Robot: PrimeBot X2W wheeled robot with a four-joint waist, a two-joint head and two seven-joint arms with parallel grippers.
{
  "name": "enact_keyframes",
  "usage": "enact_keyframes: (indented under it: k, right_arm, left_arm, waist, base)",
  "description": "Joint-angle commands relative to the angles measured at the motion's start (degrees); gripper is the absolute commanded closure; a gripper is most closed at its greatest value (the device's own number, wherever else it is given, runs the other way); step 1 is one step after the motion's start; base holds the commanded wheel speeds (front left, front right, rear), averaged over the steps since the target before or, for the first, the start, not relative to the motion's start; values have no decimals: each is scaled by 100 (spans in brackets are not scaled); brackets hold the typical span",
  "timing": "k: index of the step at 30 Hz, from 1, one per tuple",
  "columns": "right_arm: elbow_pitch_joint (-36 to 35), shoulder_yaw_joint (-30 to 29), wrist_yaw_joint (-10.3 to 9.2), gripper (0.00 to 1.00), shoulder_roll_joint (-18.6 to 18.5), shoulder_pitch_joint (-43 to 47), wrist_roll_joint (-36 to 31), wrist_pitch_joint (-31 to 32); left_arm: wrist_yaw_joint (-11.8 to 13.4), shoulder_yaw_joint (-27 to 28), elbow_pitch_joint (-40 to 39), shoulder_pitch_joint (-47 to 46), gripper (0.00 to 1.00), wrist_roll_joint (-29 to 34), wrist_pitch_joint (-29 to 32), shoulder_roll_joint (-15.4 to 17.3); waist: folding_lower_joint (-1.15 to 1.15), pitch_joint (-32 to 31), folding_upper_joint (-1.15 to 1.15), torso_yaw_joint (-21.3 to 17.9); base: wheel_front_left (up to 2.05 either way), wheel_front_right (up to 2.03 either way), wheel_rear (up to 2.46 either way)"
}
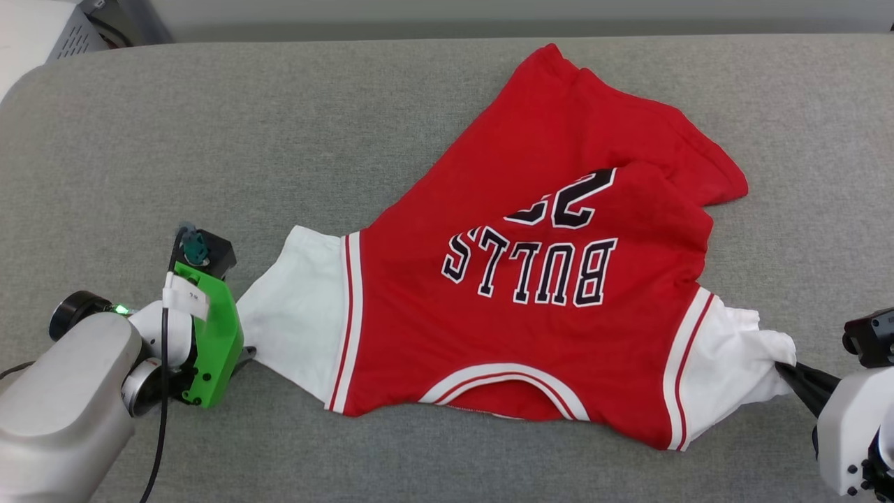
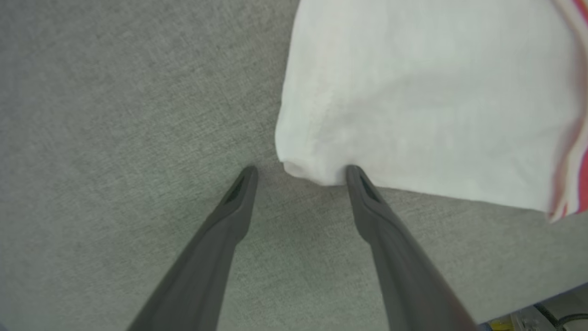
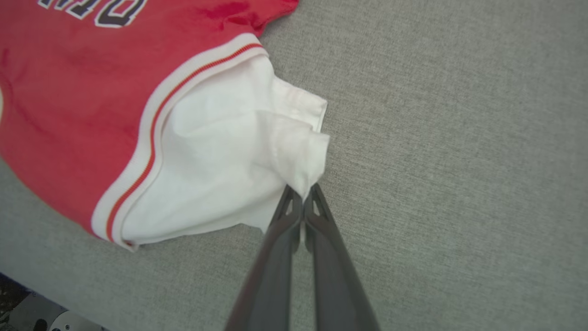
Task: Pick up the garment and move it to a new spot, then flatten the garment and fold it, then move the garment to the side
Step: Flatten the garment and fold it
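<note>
1. The shirt [image 1: 531,293] lies print-up on the grey padded table [image 1: 209,126], right of the middle. Its collar [image 1: 506,384] is at the near side and its hem [image 1: 649,115] at the far side, with one white sleeve out to each side.
2. It looks light and limp. It should sag and bunch when lifted, and drag on the textured cover rather than slide (nothing about it looks fragile).
3. The best holds are probably the two sleeve ends or the shoulders, taken as a pair so that the pull spreads the cloth. The striped trim looks thicker and should give a firmer pinch.
4. The right gripper [image 3: 301,195] has its jaws closed tight on the crumpled end of the right sleeve [image 3: 229,151].
5. The left gripper [image 2: 298,172] has its jaws spread wide. The near corner of the left sleeve [image 2: 413,101] lies between the tips, touching one finger but not clamped.
6. At the far right the hem is folded over and covers part of the number, so that side needs smoothing.
7. Nothing here serves as a container, and the shirt rests directly on the table.
</note>
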Motion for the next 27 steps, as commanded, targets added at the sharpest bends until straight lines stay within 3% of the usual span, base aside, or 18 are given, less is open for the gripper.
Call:
enact_keyframes:
  k: [1,7,8,9,10,14,18,27]
  right_arm:
    - [22,33,-8,100,-2,-130,25,-63]
    - [111,98,-8,100,-32,-185,78,-140]
    - [123,107,-8,100,-35,-190,86,-149]
    - [135,118,-8,100,-38,-199,97,-159]
    - [143,127,-8,100,-39,-209,107,-167]
    - [169,172,-8,100,-58,-258,130,-227]
    - [176,176,-8,100,-33,-298,193,-371]
    - [-105,-265,-8,100,18,-231,494,-753]
  left_arm:
    - [-15,-89,157,-103,0,-76,-57,-38]
    - [-15,-218,572,-102,0,-324,-333,-266]
    - [-15,-266,583,-107,9,-359,-347,-289]
    - [-15,-332,586,-122,65,-384,-384,-307]
    - [-15,-376,592,-132,100,-422,-414,-320]
    - [-15,-537,627,-208,100,-531,-649,-330]
    - [-15,-573,441,-208,100,-554,-1258,-221]
    - [-15,-124,-598,34,100,-836,-2573,241]
  waist:
    - [0,79,0,-65]
    - [0,103,0,-48]
    - [0,102,0,-41]
    - [0,100,0,-29]
    - [0,98,0,-20]
    - [0,46,0,25]
    - [0,-99,0,4]
    - [0,-518,0,107]
  base:
    - [0,0,0]
    - [0,0,0]
    - [0,0,0]
    - [0,0,0]
    - [0,0,0]
    - [0,0,0]
    - [0,0,0]
    - [0,0,0]
